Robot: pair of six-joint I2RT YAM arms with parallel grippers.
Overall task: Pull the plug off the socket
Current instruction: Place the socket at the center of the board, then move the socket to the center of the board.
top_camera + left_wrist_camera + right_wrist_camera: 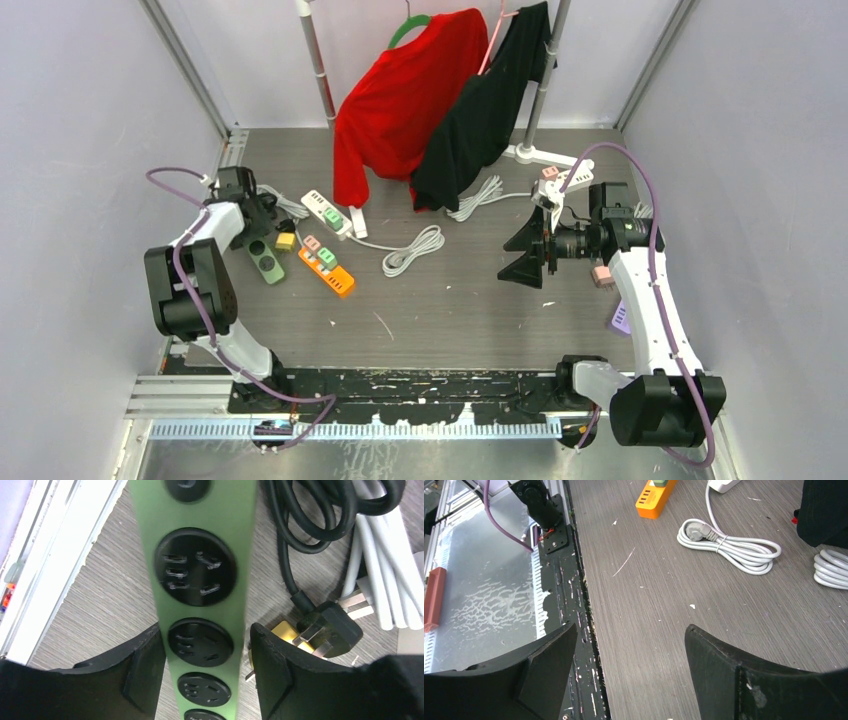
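Note:
A green power strip with round black sockets lies at the left of the table, also seen in the top view. The sockets that show hold nothing. My left gripper hangs right over the strip, open. Its fingers stand on either side of the strip, with a thin gap on the right. A yellow plug lies on the table just right of the strip, partly hidden behind the right finger, one metal pin showing. Far to the right, my right gripper hovers open above bare table.
A black plug with its coiled black cable lies beside the yellow one. White cables lie further right. An orange strip, a white strip and a white cable coil sit mid-table. Red and black garments hang behind.

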